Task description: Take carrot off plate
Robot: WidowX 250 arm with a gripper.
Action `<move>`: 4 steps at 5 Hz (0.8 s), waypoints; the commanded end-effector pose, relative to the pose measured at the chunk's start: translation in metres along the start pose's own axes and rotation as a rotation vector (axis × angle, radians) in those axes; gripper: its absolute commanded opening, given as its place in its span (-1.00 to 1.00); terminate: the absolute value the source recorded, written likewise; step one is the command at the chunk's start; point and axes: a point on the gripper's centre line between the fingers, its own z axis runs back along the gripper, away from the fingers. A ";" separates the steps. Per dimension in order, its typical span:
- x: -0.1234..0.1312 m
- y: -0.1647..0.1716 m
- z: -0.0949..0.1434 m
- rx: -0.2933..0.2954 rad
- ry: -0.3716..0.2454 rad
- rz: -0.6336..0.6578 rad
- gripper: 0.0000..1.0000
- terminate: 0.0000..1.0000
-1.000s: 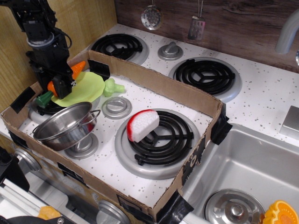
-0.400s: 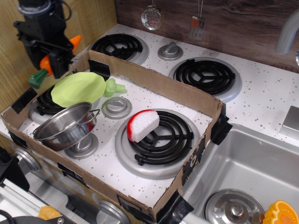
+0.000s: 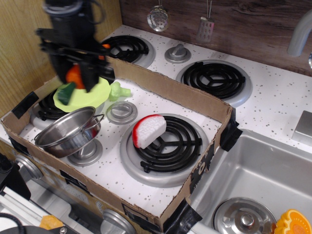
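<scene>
observation.image: carrot [image 3: 74, 78] pinched in gripper [image 3: 78, 73], lifted clear above the plate [image 3: 95, 95], green stem end pointing down-left. Frame is motion-blurred. Plate sits inside the cardboard tray [image 3: 161, 85], steel bowl [image 3: 66, 132] just in front of it.

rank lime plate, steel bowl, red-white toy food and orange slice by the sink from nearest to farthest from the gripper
1. Lime plate, just under the gripper.
2. Steel bowl, in front of the plate.
3. Red-white toy food, on the front burner.
4. Orange slice, far bottom-right corner.
</scene>
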 end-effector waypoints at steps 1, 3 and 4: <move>-0.006 -0.058 0.024 -0.072 -0.003 -0.031 -1.00 -1.00; -0.006 -0.088 0.002 -0.074 0.047 -0.150 -1.00 -1.00; -0.003 -0.089 -0.026 -0.094 0.050 -0.210 -1.00 -1.00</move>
